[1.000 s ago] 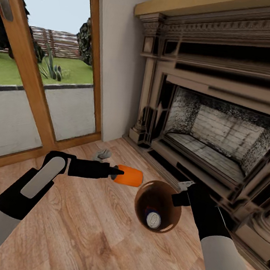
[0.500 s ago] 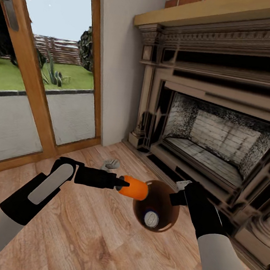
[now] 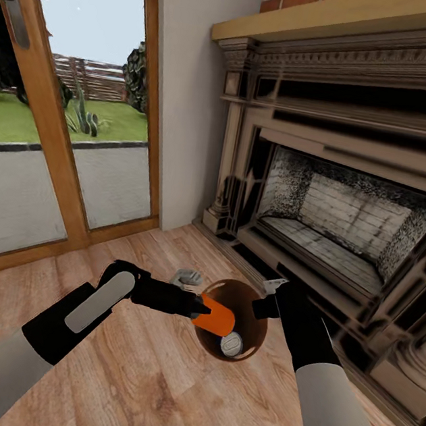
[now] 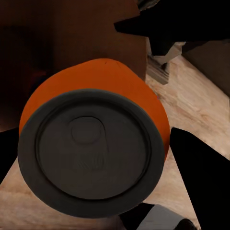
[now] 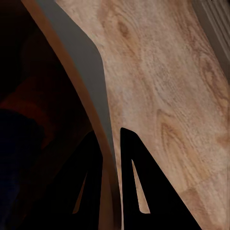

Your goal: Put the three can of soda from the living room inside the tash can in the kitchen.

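left gripper [image 3: 193, 308] clamped on orange can [image 3: 215, 316] over brown-lined bin [image 3: 248, 341], another can [image 3: 231, 343] inside, right gripper [image 5: 111, 158] pinching bin rim

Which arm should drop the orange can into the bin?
The left: its gripper already holds the orange can over the bin's open mouth. The right gripper is clamped on the bin's rim, steadying it.
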Controlling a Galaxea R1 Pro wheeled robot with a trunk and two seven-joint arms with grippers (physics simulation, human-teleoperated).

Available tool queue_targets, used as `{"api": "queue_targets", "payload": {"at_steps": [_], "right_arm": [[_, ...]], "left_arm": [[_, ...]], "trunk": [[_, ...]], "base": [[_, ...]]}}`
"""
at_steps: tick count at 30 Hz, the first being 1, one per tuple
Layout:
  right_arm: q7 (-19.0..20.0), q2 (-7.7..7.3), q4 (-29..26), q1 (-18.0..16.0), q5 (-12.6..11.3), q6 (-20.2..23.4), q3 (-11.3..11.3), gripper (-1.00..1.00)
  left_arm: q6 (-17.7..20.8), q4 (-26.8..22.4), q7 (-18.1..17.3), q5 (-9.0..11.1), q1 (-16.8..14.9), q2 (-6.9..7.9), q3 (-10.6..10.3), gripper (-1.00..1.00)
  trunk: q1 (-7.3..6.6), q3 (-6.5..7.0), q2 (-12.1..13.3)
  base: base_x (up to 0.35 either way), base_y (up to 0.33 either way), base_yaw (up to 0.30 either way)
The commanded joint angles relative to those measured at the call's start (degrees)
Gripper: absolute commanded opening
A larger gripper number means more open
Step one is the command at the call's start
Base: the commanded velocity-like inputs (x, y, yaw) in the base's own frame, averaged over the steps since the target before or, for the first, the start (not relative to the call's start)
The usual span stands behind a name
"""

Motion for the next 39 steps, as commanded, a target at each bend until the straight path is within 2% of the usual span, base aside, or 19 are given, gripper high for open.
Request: {"api": "queue_targets", "payload": {"at_steps": [1, 3, 5, 8, 12, 18, 26, 29, 39], "right_arm": [[0.19, 0.02, -0.02, -0.03, -1.01, 0.17, 0.01, -1.00], [0.21, 0.02, -0.02, -0.03, -1.02, 0.17, 0.03, -1.00], [0.19, 0.04, -0.02, -0.03, -1.00, 0.17, 0.06, -1.00], [0.21, 0.03, -0.02, -0.03, -0.97, 0.17, 0.12, -1.00], [0.22, 0.02, -0.02, -0.03, -1.00, 0.17, 0.12, -1.00], [0.25, 0.04, -0.02, -0.03, -1.03, 0.17, 0.14, -1.00], [0.26, 0.10, -0.02, -0.03, -1.02, 0.17, 0.18, -1.00], [0.26, 0.16, -0.02, -0.03, -1.03, 0.17, 0.22, -1.00], [0.26, 0.75, -0.02, -0.03, -1.06, 0.17, 1.73, -1.00]], "left_arm": [[0.00, 0.23, 0.13, 0.02, 0.00, -0.06, -0.32, -1.00], [0.00, 0.47, 0.20, -1.03, 0.00, -0.23, -0.55, -1.00], [0.00, 0.58, 0.19, -3.77, -0.03, -0.99, -0.59, -1.00], [0.00, 0.67, 0.06, -9.57, -0.03, -3.52, -0.49, -1.00], [0.00, 1.15, 0.08, -11.64, -0.01, -4.47, -0.45, -1.00], [0.00, 4.42, 0.01, -12.49, -0.01, -4.99, -0.48, -1.00], [0.00, 5.13, 0.07, -12.62, 0.00, -5.26, -0.51, -1.00], [0.00, 5.28, 0.08, -12.64, -0.01, -6.37, -0.56, -1.00], [0.00, 6.81, 0.17, -12.77, -0.01, -8.18, -0.71, -1.00]], "trunk": [[-0.01, 0.01, -0.01], [-0.01, 0.01, -0.01], [-0.01, 0.01, -0.01], [-0.01, 0.01, -0.01], [-0.01, 0.01, -0.01], [-0.01, 0.01, -0.01], [-0.01, 0.01, -0.01], [-0.01, 0.01, -0.01], [-0.01, 0.01, -0.01]], "base": [[0.000, 0.000, 0.000], [0.000, 0.000, 0.000], [0.000, 0.000, 0.000], [0.000, 0.000, 0.000], [0.000, 0.000, 0.000], [0.000, 0.000, 0.000], [0.000, 0.000, 0.000], [0.000, 0.000, 0.000], [0.000, 0.000, 0.000]]}}
